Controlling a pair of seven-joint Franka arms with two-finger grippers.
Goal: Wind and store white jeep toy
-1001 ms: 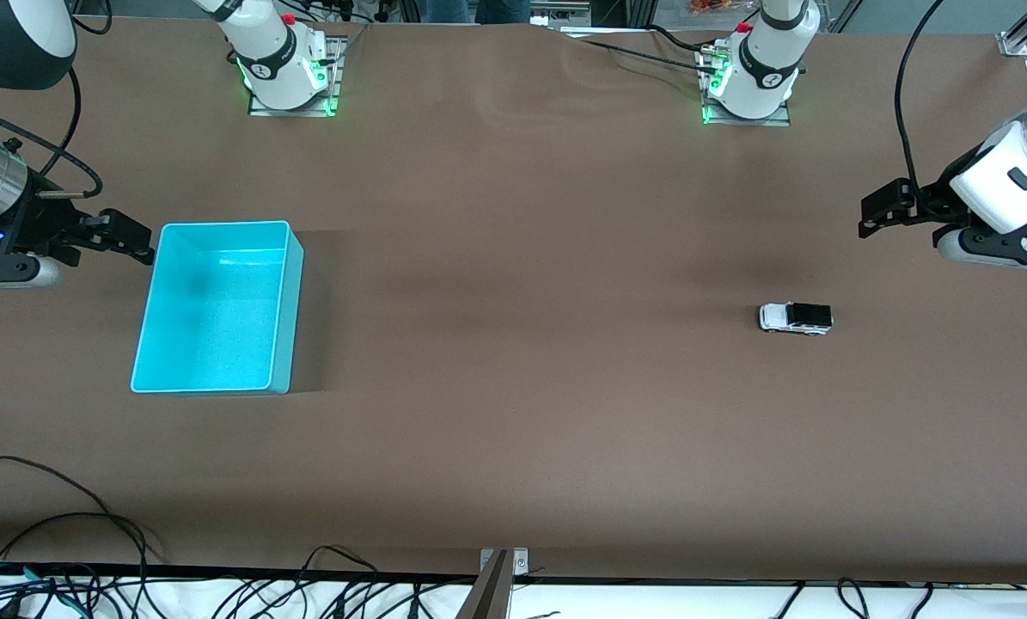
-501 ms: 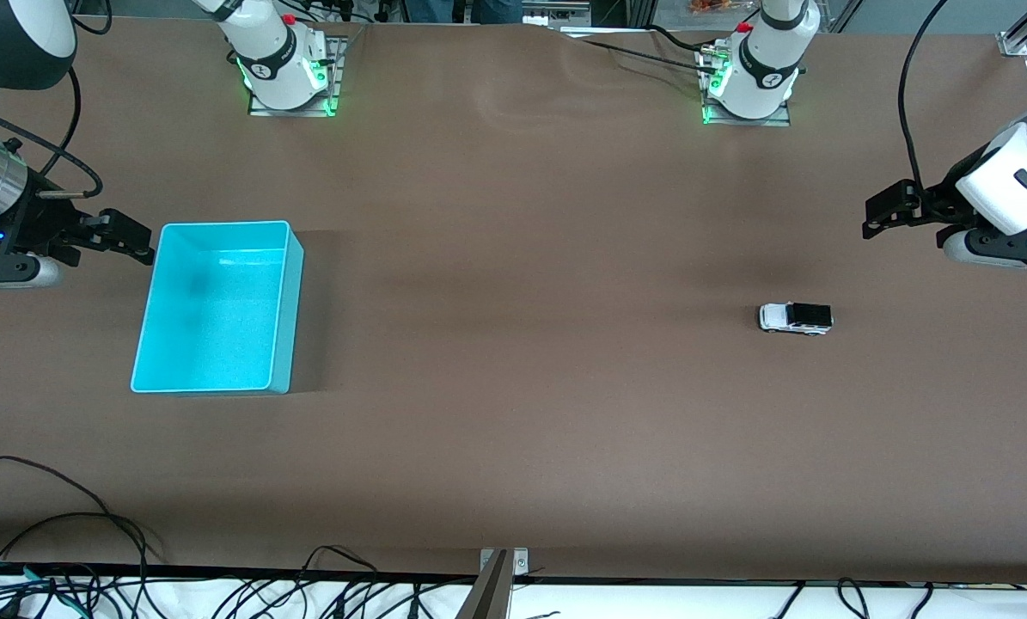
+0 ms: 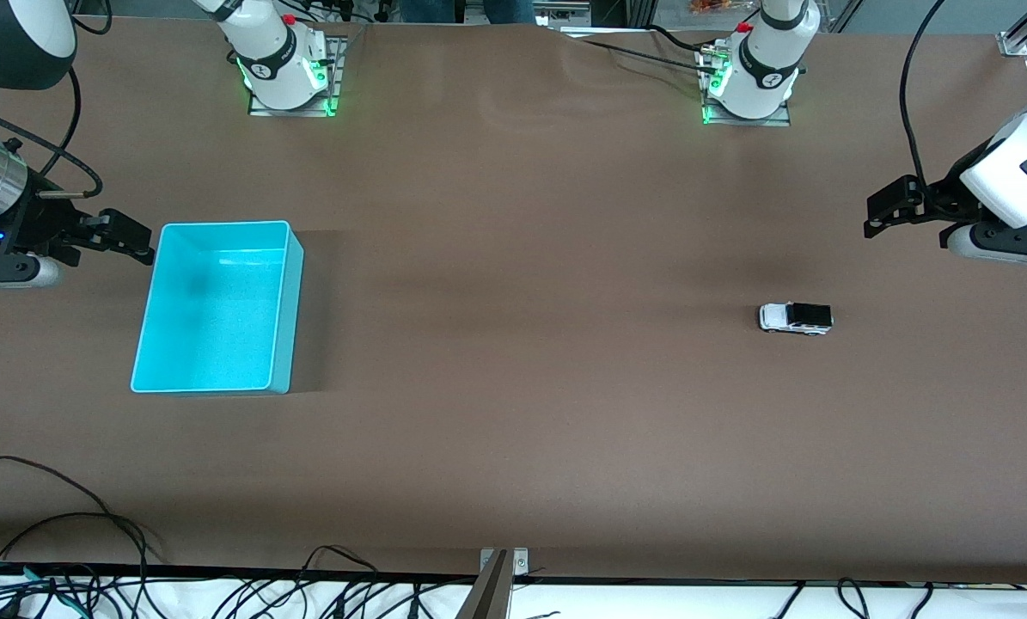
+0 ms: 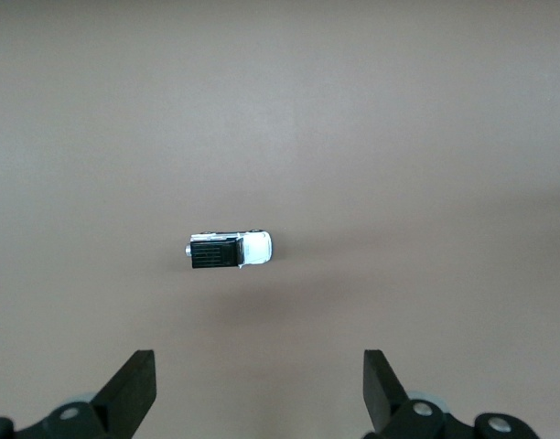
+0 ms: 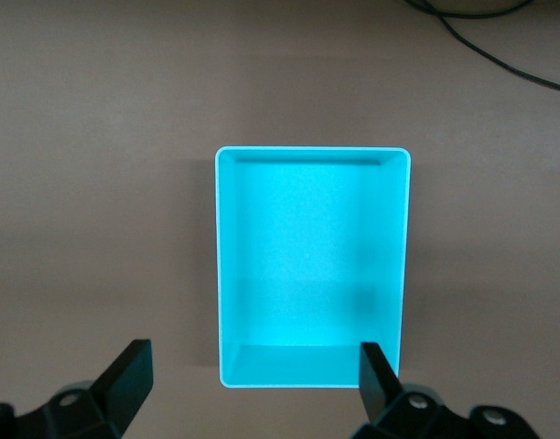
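The white jeep toy (image 3: 795, 318), tiny with a black rear section, stands alone on the brown table toward the left arm's end; the left wrist view shows the jeep (image 4: 230, 250) ahead of the jaws. My left gripper (image 3: 876, 217) hovers open and empty over the table near that end, apart from the jeep. The left gripper (image 4: 257, 366) has nothing between its fingers. The cyan bin (image 3: 283, 309) sits empty toward the right arm's end. My right gripper (image 3: 139, 241) hangs open beside the bin's rim, and the right wrist view shows the gripper (image 5: 254, 355) at the edge of the bin (image 5: 312, 265).
Both arm bases (image 3: 285, 73) (image 3: 749, 77) stand along the table's edge farthest from the front camera. Loose black cables (image 3: 58, 550) and a metal bracket (image 3: 500, 576) lie along the nearest edge. Wide bare tabletop separates bin and jeep.
The left arm's wrist has drifted slightly outward toward its end of the table. Jeep, bin and right arm have not moved.
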